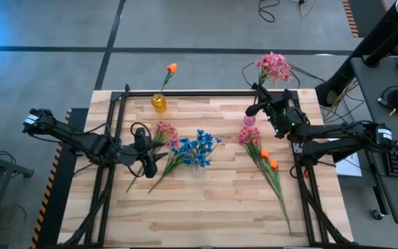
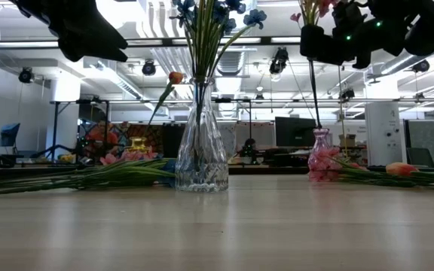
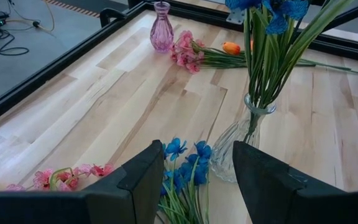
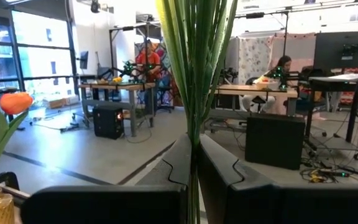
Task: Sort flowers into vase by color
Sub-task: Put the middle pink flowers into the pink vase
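Observation:
My right gripper (image 4: pixel 194 146) is shut on a bunch of pink flowers (image 1: pixel 273 67) standing in the small pink vase (image 1: pixel 249 120) at the table's far right. My left gripper (image 3: pixel 199 149) hangs open above blue flowers (image 3: pixel 182 169) lying on the table next to the clear vase (image 3: pixel 241 143), which holds blue flowers (image 1: pixel 199 146). Pink flowers (image 1: pixel 163 131) lie beside that gripper. A yellow vase (image 1: pixel 159 104) holds one orange flower (image 1: pixel 171 67). More pink flowers (image 1: pixel 249 135) and orange buds (image 1: pixel 269 159) lie on the right. My right gripper pinches several green stalks (image 4: pixel 194 93) of the pink bunch between its two fingers (image 4: pixel 176 165), below the blossoms. The fingers lie level, across the stalks, coming from the table's right side. The bunch stands upright, and its lower ends reach into the pink vase (image 2: pixel 321 154).
A black metal frame (image 1: pixel 185 93) runs around the wooden table's far and side edges. The near half of the table (image 1: pixel 206 214) is mostly bare wood. The room beyond holds desks, people and equipment.

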